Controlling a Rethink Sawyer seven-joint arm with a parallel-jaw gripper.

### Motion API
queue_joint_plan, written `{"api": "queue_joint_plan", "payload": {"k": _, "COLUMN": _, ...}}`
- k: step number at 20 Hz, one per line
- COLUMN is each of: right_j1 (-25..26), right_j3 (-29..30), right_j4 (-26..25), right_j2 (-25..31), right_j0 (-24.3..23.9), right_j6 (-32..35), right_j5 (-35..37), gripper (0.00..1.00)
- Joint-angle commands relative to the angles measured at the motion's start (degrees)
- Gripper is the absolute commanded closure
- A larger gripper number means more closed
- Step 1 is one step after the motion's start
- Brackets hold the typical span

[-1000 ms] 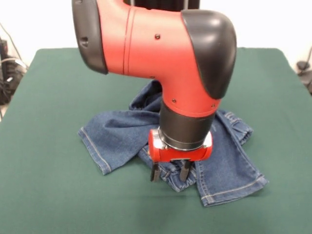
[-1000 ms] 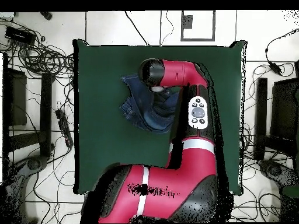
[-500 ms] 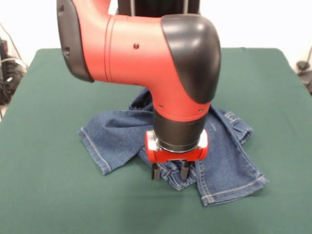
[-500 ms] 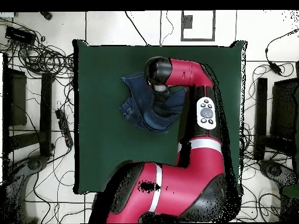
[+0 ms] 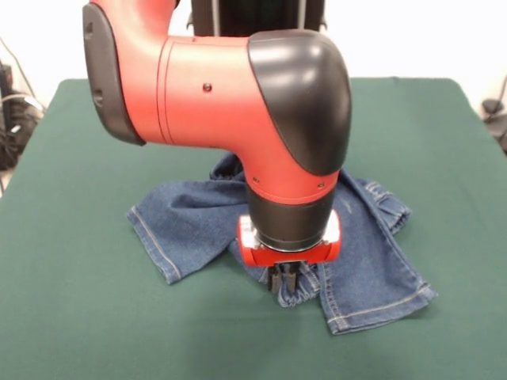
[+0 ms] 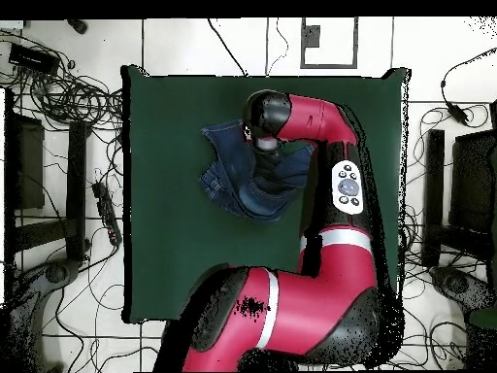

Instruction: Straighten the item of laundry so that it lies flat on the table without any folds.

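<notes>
Front view: gripper [image 5: 284, 283] pinched shut on bunched fold at near edge of crumpled blue denim jeans [image 5: 190, 218], mid dark green felt bench [image 5: 71, 317]. Legs splayed sideways either side; freeing fold likely needs pull toward near edge.

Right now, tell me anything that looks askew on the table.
The jeans lie crumpled mid-table, legs crossed and folded over each other, not flat. The gripper is shut on a bunched fold at their near edge. Nothing else stands out.
</notes>
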Motion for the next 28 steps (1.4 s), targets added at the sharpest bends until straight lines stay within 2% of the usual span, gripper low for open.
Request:
{"api": "queue_joint_plan", "payload": {"k": 1, "right_j1": 8.1, "right_j3": 7.15, "right_j4": -1.1, "right_j2": 8.18, "right_j0": 0.28, "right_j6": -11.6, "right_j5": 4.84, "gripper": 1.0}}
{"api": "queue_joint_plan", "payload": {"k": 5, "right_j1": 7.88, "right_j3": 7.08, "right_j4": -2.1, "right_j2": 8.27, "right_j0": 0.35, "right_j6": -11.55, "right_j5": 4.0, "gripper": 1.0}}
{"api": "queue_joint_plan", "payload": {"k": 7, "right_j1": 6.23, "right_j3": 9.22, "right_j4": -2.31, "right_j2": 8.48, "right_j0": -0.04, "right_j6": -11.07, "right_j5": 0.99, "gripper": 1.0}}
{"api": "queue_joint_plan", "payload": {"k": 12, "right_j1": -1.5, "right_j3": 17.57, "right_j4": -3.72, "right_j2": 8.44, "right_j0": -1.28, "right_j6": -12.6, "right_j5": -5.13, "gripper": 1.0}}
{"api": "queue_joint_plan", "payload": {"k": 16, "right_j1": -5.71, "right_j3": 21.14, "right_j4": -4.85, "right_j2": 9.15, "right_j0": -2.36, "right_j6": -13.66, "right_j5": -7.58, "gripper": 1.0}}
{"api": "queue_joint_plan", "payload": {"k": 21, "right_j1": -8.08, "right_j3": 22.59, "right_j4": -5.78, "right_j2": 10.48, "right_j0": -3.41, "right_j6": -13.21, "right_j5": -9.16, "gripper": 1.0}}
{"api": "queue_joint_plan", "payload": {"k": 28, "right_j1": -9.69, "right_j3": 27.35, "right_j4": -7.98, "right_j2": 15.28, "right_j0": -7.06, "right_j6": -10.41, "right_j5": -20.64, "gripper": 1.0}}
